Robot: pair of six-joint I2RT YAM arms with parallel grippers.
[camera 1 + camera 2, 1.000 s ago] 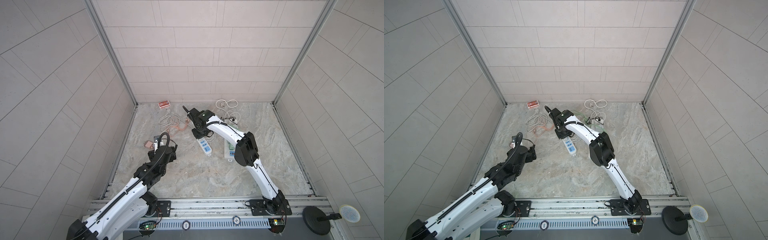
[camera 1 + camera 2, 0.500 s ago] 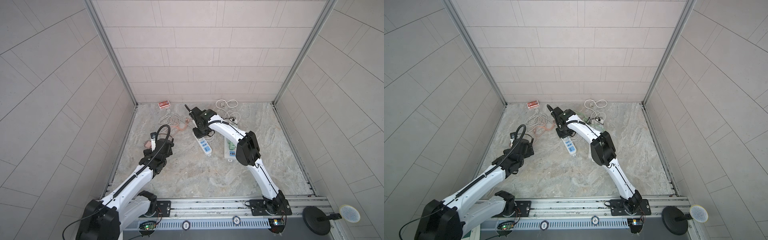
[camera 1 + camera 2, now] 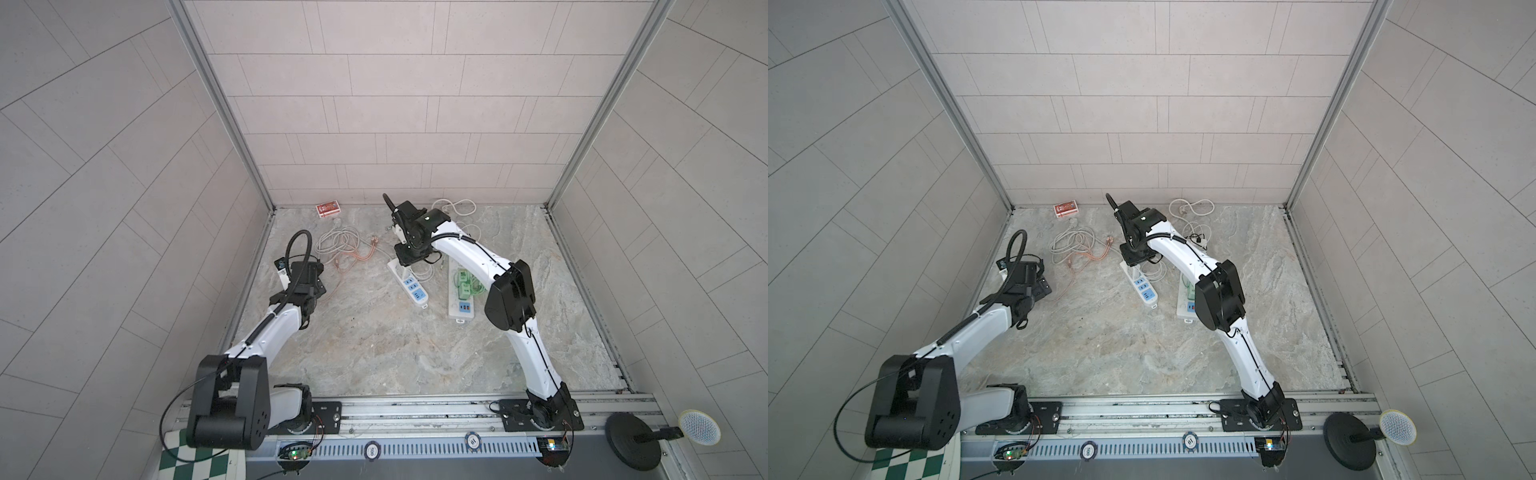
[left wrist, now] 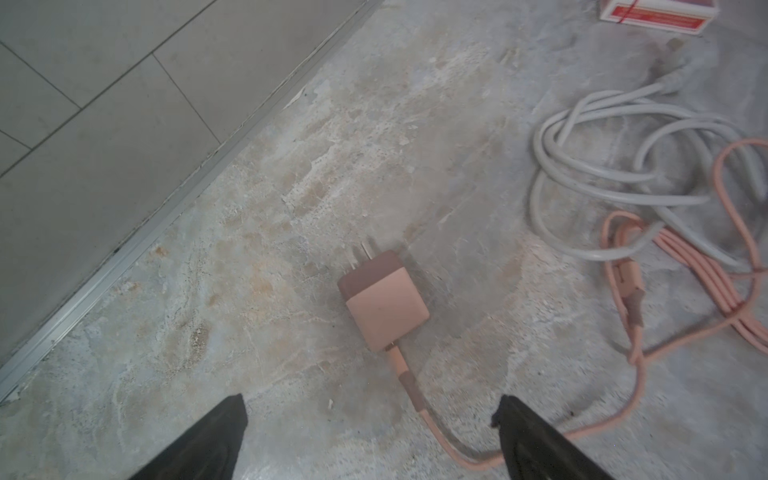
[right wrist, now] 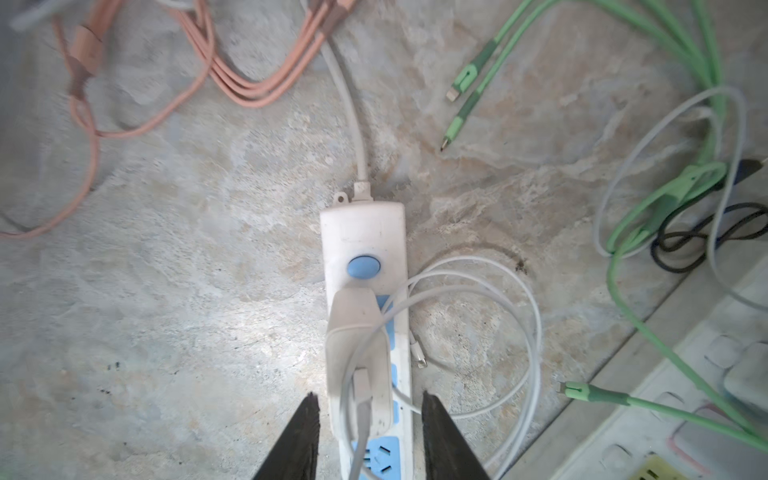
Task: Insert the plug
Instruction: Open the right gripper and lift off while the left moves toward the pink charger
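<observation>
A white plug [image 5: 357, 332] sits in the socket beside the blue button of a white and blue power strip [image 5: 361, 232], seen in both top views [image 3: 409, 284] [image 3: 1142, 286]. My right gripper [image 5: 370, 395] hangs over it, open, its fingers a little off the plug on either side. A pink plug [image 4: 386, 307] lies loose on the stone floor, prongs pointing away from me. My left gripper [image 4: 371, 399] is open wide just behind it, above its pink cable [image 4: 415, 395]. In both top views the left gripper [image 3: 305, 276] hides the pink plug.
A second power strip [image 3: 461, 291] with green plugs lies right of the first. Green cables [image 5: 623, 232] and a white cable loop [image 5: 498, 291] lie around it. A grey cable coil [image 4: 602, 174] and a red box [image 3: 328, 208] lie further back. The left wall [image 4: 104, 124] is close.
The right jaws have opened off the white plug. The left arm has moved toward the back over the pink plug, and its jaws have opened wider.
</observation>
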